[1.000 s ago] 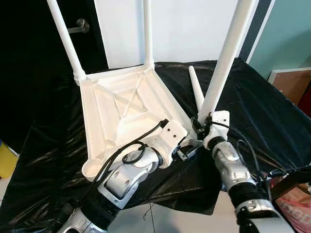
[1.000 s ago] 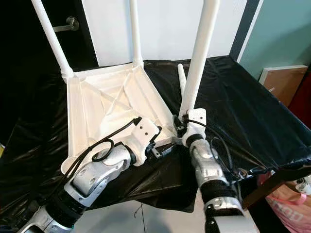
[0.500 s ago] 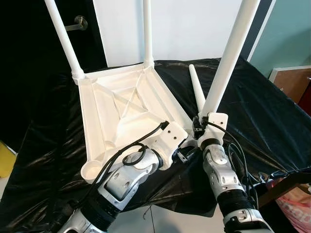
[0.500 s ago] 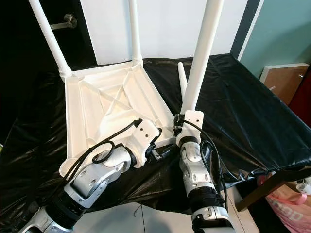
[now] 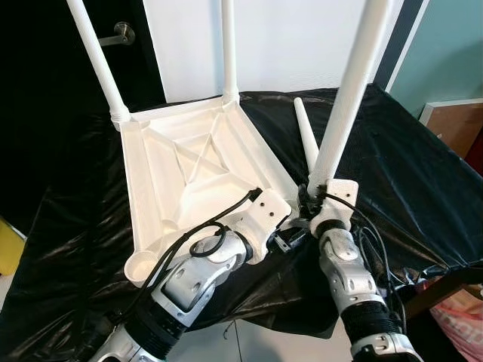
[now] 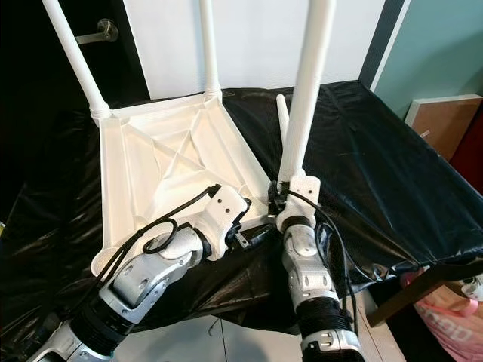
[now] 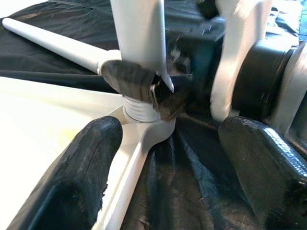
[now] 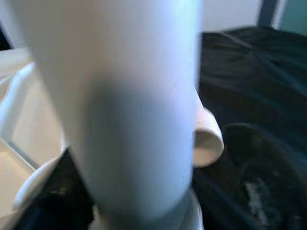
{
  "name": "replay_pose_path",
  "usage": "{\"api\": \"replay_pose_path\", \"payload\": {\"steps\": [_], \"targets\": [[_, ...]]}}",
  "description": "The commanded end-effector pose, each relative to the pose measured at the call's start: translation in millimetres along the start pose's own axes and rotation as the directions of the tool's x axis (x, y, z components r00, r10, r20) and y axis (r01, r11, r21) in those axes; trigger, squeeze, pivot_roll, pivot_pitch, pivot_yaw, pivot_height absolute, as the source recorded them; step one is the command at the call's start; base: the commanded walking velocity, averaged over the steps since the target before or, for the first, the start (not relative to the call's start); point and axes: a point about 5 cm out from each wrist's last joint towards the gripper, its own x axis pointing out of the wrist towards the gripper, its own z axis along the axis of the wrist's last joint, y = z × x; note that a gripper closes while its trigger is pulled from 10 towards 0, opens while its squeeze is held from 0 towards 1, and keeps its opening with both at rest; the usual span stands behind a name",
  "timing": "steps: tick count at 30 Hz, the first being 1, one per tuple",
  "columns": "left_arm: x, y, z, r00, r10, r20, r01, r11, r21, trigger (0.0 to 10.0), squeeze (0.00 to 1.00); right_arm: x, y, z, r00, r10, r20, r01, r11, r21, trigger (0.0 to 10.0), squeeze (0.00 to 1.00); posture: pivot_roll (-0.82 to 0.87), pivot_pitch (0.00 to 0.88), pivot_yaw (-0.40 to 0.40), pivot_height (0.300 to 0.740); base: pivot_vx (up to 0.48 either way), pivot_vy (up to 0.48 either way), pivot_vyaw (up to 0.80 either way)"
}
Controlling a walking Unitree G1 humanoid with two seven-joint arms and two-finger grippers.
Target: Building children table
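Left eye view: shows the white table top (image 5: 192, 170) lying upside down on the black sheet (image 5: 400, 166), ribbed underside up, two legs already standing in the far corners: far-left leg (image 5: 94, 56) and far-right leg (image 5: 229, 49). Compared with a second ago, finds the third leg (image 5: 349, 90) still at about the same slight rightward lean and the right gripper turned a little; suggests the thread is being lined up with the near-right corner socket, or turned in. Places the right gripper (image 5: 313, 202) at the foot of this leg, open around it. Puts the long axis of this leg close to vertical, free end up and out of frame, threaded end down at the socket. Right eye view: shows a spare fourth leg (image 6: 281, 121) flat on the sheet just behind, long axis running away from the robot, and the near-left socket (image 6: 103, 260) empty. Left wrist view: shows the left gripper (image 7: 175, 158) with fingers (image 7: 81, 163) spread wide either side of the corner, pinching nothing, and the ribbed thread (image 7: 139, 109) seated at the socket, with the right gripper's pad pressed on the leg above. Right wrist view: shows the leg blurred and very close, upright.
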Motion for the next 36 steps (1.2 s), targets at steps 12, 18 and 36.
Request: {"api": "replay_pose_path", "payload": {"steps": [12, 18, 36], "targets": [[-1.7, -6.2, 4.6, 0.991, -0.13, 0.012, 0.13, 0.991, 0.024, 10.0, 0.0, 2.8, -27.3, 9.3, 0.957, 0.289, 0.004, -0.288, 0.956, -0.045, 10.0, 0.0, -0.14, 0.0, 0.02, 0.74, 0.0, 0.0, 0.0], [0.3, -5.8, 6.3, 0.991, -0.134, 0.014, 0.134, 0.991, 0.027, 10.0, 0.0, 10.5, -27.1, 7.2, 0.884, 0.464, -0.064, -0.468, 0.877, -0.105, 10.0, 0.0, -0.15, 0.0, 0.025, 0.74, 0.0, 0.0, 0.0], [-1.8, -2.6, 8.6, 0.995, -0.102, 0.021, 0.102, 0.994, 0.029, 10.0, 0.0, 26.7, -39.4, 4.8, 0.78, 0.593, -0.201, -0.625, 0.752, -0.207, 0.0, 0.0, -0.11, 0.0, 0.001, 0.74, 0.0, 0.0, 0.0]]}}
